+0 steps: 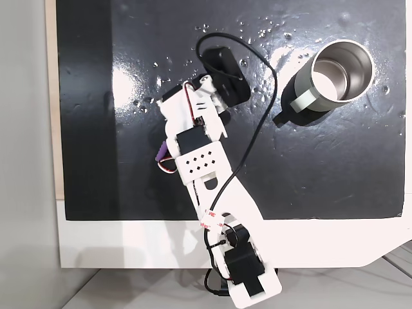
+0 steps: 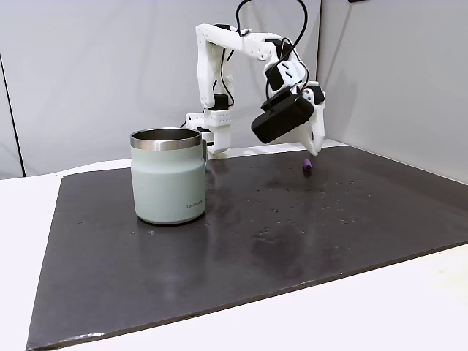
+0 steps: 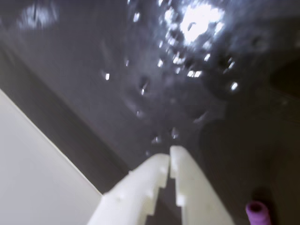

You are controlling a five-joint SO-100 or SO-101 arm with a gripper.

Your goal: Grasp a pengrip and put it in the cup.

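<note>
Lilac pengrip (image 3: pixel 258 212) lying just right of claw (image 3: pixel 169 157), untouched; fingers nearly closed, empty; should open wide, shift right, then descend

Pengrip (image 3: pixel 258 213) cut off, blurred

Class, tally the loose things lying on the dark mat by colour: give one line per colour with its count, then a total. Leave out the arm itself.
Purple: 1, the pengrip lying on the mat, beside the end effector.
Steel with a pale grey-green side: 1, the cup, standing upright.
Total: 2
</note>
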